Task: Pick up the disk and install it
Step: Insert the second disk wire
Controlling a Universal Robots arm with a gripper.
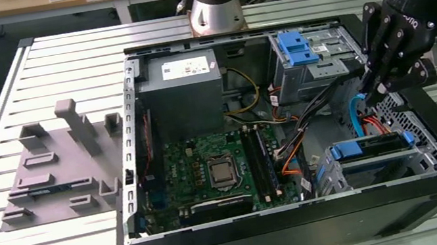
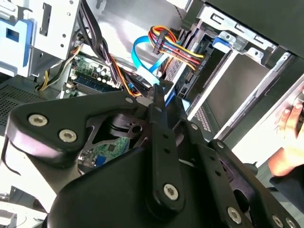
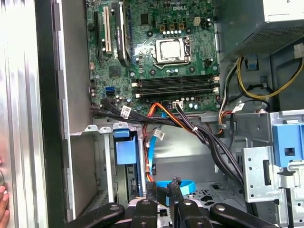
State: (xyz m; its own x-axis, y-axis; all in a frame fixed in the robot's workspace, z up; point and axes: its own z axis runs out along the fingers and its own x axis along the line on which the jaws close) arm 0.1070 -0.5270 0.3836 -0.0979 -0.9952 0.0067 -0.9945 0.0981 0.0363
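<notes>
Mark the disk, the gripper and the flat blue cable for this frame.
disk (image 1: 373,145): exterior view, dark top face behind its blue bracket.
gripper (image 3: 163,186): first wrist view, midway between the fingertips.
flat blue cable (image 2: 140,56): second wrist view, on its curved band.

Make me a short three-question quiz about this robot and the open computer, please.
1. True or false: the end effector is gripping the disk.
2. The end effector hangs over: A a toolbox; B the open computer case; C a keyboard.
3. Fill in: the flat cable just past the fingertips is ____.

Key: 1 false, the blue-framed disk sits in its bay; 2 B; 3 blue.
</notes>
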